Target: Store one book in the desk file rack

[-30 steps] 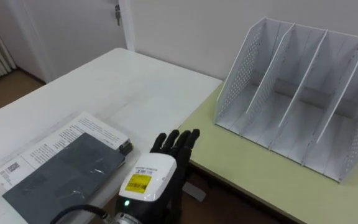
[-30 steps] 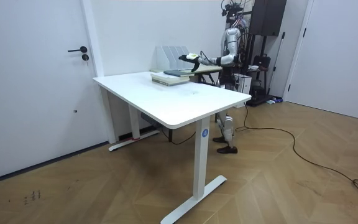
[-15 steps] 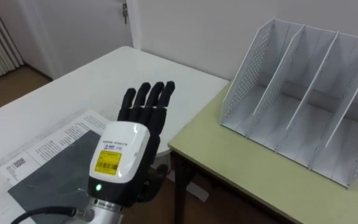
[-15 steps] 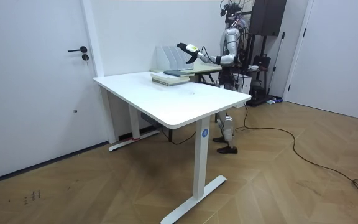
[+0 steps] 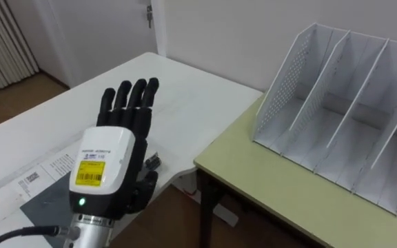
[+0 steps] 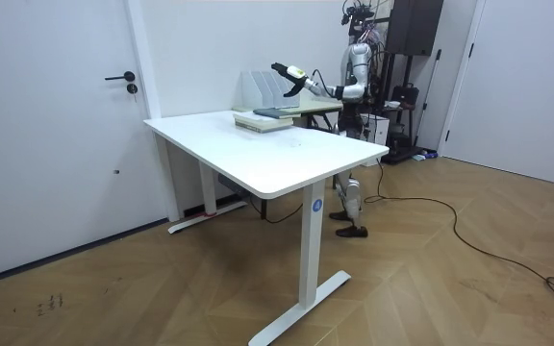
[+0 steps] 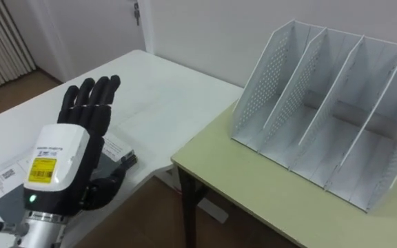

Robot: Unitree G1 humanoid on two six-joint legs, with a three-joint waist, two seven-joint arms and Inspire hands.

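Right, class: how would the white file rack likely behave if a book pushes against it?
The file rack looks like thin perforated sheet, so probably light and apt to slide on the smooth green desk. Its wide base and low front suggest it rarely tips.

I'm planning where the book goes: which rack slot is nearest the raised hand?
The leftmost slot, just inside the perforated end wall; the other slots lie farther right of the open left hand.
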